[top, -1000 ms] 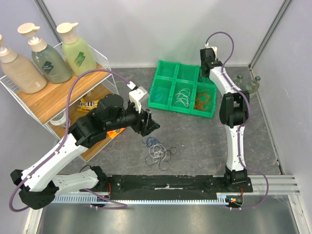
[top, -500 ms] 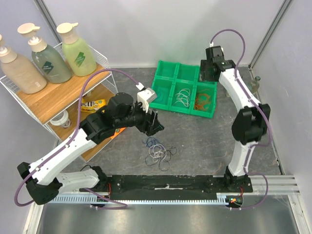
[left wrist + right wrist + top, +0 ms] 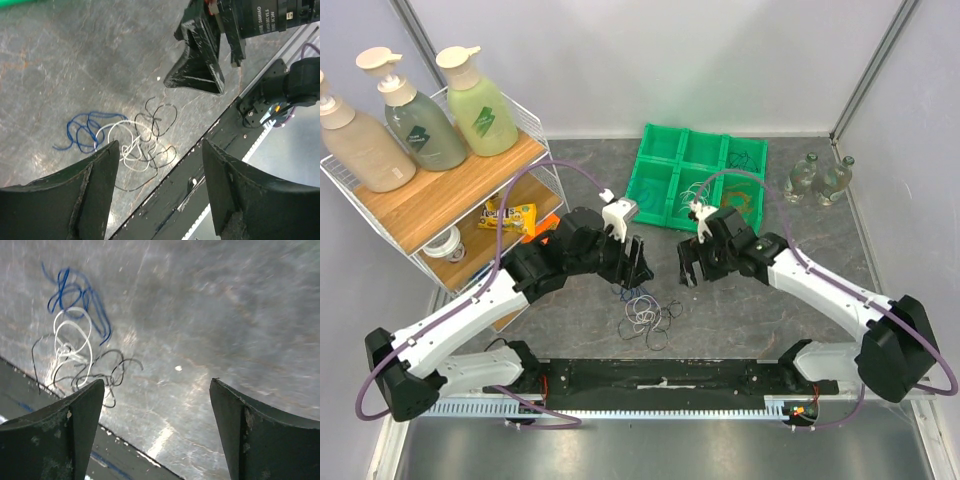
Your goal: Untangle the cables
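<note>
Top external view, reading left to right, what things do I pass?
Pump bottles on the wire shelf → left tool → right tool → glass bottles.

Grey table (image 3: 740, 322), tangled cables (image 3: 645, 314), green tray (image 3: 655, 146), glass bottles (image 3: 817, 179)

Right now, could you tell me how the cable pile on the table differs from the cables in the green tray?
The cable pile mixes blue, white and black loops that cross one another. The tray cables lie apart, apparently one colour per compartment of the green tray. The cable pile rests on the bare table near the front, while the tray cables sit farther back. Both are thin, looping wires.
</note>
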`<state>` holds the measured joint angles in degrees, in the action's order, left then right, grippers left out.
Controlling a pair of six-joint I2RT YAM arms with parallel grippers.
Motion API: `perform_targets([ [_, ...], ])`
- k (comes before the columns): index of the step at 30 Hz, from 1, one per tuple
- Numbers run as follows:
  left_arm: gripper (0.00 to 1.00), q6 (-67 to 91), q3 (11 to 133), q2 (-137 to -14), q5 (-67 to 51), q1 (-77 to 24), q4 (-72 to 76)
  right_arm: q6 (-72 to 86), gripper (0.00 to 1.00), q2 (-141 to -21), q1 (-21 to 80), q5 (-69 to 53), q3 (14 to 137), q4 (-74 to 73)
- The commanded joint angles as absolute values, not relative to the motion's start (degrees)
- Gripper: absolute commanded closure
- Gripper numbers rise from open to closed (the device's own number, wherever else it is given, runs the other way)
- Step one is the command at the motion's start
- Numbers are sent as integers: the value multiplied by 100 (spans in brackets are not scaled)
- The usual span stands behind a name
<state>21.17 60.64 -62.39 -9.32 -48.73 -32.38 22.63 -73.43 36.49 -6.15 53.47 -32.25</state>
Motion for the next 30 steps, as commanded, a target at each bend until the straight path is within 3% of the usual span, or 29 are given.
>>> perform_targets([
  [1, 27, 2592, 5582, -5985, -852, -4869, -2919, 2584, 9, -7137, 3911, -1598, 4774, -2251],
  [4, 29, 2707, 5239, -6064, -1019, -4878, -2778, 2610, 15, -7128, 4095, -1880, 4422, -1900],
  [11, 37, 2900, 4975, -6538, -1239, -4860, -2751, 2435, 47, -7610, 4157, -2443, 4140, -1600],
  [19, 29, 2760, 5282, -7522, -1757, -4869, -2760, 2434, 100, -7410, 4166, -2154, 4157, -1880],
  [24, 39, 2611, 5431, -8260, -2144, -4860, -2356, 2540, 100, -6611, 4166, -1978, 4359, -2057],
  [28, 63, 2531, 5791, -9314, -2153, -4764, -2548, 2689, 100, -6022, 4166, -1952, 4675, -2135],
  [30, 68, 2488, 5880, -9710, -2180, -4729, -2619, 2759, 100, -5749, 4157, -1733, 4947, -2267],
])
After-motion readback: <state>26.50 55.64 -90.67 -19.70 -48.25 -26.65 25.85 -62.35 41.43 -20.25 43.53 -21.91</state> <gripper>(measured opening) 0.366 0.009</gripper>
